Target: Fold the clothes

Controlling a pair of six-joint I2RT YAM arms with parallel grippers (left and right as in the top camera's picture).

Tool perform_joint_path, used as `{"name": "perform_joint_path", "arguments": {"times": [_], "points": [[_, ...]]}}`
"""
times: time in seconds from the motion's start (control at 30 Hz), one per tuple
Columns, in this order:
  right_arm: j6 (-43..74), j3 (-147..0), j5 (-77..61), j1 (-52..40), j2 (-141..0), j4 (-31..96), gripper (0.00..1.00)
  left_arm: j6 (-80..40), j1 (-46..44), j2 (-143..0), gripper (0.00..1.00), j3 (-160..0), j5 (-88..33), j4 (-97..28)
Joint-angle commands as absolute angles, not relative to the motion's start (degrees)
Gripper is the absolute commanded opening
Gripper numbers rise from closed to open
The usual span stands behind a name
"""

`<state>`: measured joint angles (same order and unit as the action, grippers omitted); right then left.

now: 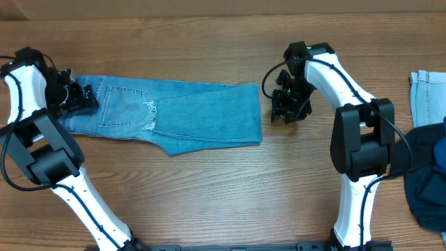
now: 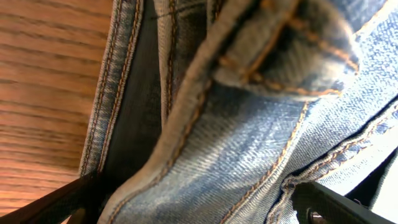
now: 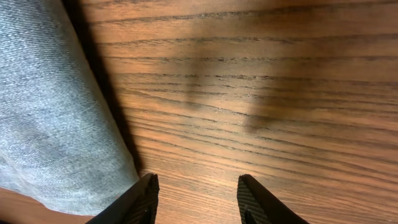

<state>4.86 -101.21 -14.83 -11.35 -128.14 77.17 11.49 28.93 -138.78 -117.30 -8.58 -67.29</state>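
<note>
A: Jeans [image 1: 174, 118] position, overhead view?
B: Flat on the table [image 1: 209, 202], left of centre, waistband to the left, fold in the legs to the right. The left gripper [image 1: 82, 97] sits at the waistband end, on the denim. The right gripper [image 1: 287, 110] is just past the folded edge over bare wood, clear of the cloth. At the far right edge are a pale blue cloth [image 1: 428, 97] and a dark navy garment [image 1: 425, 185], well apart from the jeans.
A: Left wrist?
B: Waistband and seams fill the frame. Fingers [image 2: 62, 202] are at the bottom corners, jaws spread wide, denim bunched between them, no clamp.
A: Right wrist?
B: Fingers [image 3: 140, 199] partly apart with only wood between them. The denim edge is just beside the left-hand one.
</note>
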Motion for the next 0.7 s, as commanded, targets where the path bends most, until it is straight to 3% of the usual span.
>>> {"name": "perform_joint_path", "arguments": {"times": [0.0, 0.23, 0.33, 0.5, 0.67], "points": [[4.73, -101.21, -15.31, -11.66, -127.76, 77.01, 0.45, 11.79, 30.55, -141.86, 1.00, -117.19, -12.19, -66.59], [4.71, -101.21, -15.11, -11.66, -127.76, 76.95, 0.45, 12.01, 31.22, -138.72, 1.00, -127.70, -13.02, -73.52], [4.71, -101.21, -15.11, -11.66, -127.76, 76.97, 0.45, 8.32, 31.24, -137.47, 1.00, -129.21, -2.81, -74.15], [4.73, -101.21, -15.11, -11.66, -127.76, 77.08, 0.45, 7.55, 31.27, -137.62, 1.00, -123.96, -1.17, -71.00], [4.73, -101.21, -15.14, -11.66, -127.76, 77.34, 0.45, 11.66, 31.20, -137.67, 1.00, -113.43, -10.04, -65.19]]}}
